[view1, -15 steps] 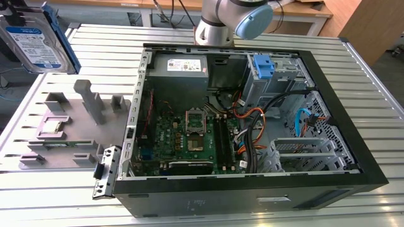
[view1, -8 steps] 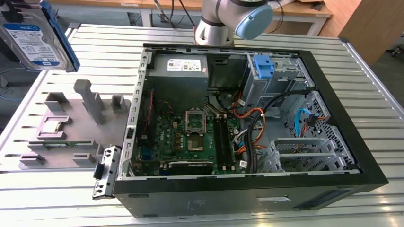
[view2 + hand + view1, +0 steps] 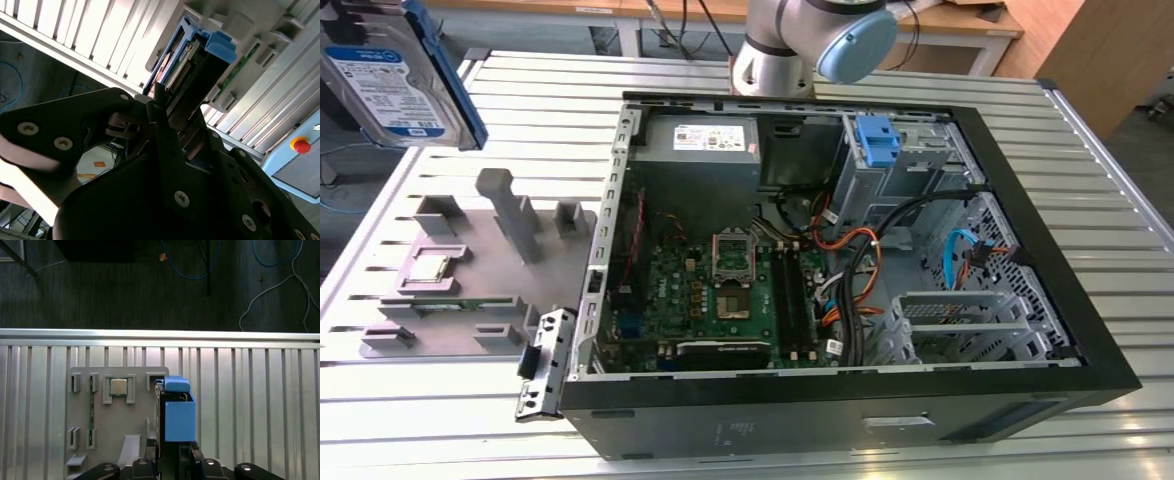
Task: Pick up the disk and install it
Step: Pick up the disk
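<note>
1 disk (image 3: 390,80) gripped by 1 end effector (image 3: 172,447) — aloft, 1 open computer case (image 3: 854,425)

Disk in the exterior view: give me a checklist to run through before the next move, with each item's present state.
1. Disk held in the hand: ok, clamped on its edge in the second wrist view.
2. Disk clear of the grey fixture: ok, held apart from it in the exterior view.
3. Blue carrier on the disk: ok.
4. Computer case open: ok, side panel off.
5. Drive bay free: cannot tell; a blue bracket sits there.
6. Black cables clear of the bay: cannot tell.
</note>
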Robot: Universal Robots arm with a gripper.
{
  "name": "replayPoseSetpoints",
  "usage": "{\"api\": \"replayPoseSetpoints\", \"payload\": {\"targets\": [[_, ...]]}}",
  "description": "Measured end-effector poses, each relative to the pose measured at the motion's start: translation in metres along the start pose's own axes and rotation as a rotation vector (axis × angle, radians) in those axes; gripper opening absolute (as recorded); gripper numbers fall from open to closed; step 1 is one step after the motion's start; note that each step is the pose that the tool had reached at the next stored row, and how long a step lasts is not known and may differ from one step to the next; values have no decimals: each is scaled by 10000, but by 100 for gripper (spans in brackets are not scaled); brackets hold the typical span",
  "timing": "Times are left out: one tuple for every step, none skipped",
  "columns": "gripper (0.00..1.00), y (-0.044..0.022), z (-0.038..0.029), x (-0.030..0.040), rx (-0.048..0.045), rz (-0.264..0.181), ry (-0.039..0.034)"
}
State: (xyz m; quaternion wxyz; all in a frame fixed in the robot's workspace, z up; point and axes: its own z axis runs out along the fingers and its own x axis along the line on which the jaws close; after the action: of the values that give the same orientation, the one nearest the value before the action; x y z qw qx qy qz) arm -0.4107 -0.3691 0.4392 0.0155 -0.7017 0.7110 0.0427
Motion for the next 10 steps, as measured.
{"api": "replayPoseSetpoints", "payload": {"targets": [[35,0,-5,0,1,0,1],[35,0,-10,-1,0,0,3],[35,1,-14,-1,0,0,4],[35,1,-16,-1,1,0,4],[35,0,-15,-1,2,0,3],[35,0,-16,-2,2,0,3],[35,1,-16,-1,2,0,4],[35,1,-17,-2,0,1,4],[35,1,-17,-2,0,0,4],[35,1,-17,-2,1,0,4]]}}
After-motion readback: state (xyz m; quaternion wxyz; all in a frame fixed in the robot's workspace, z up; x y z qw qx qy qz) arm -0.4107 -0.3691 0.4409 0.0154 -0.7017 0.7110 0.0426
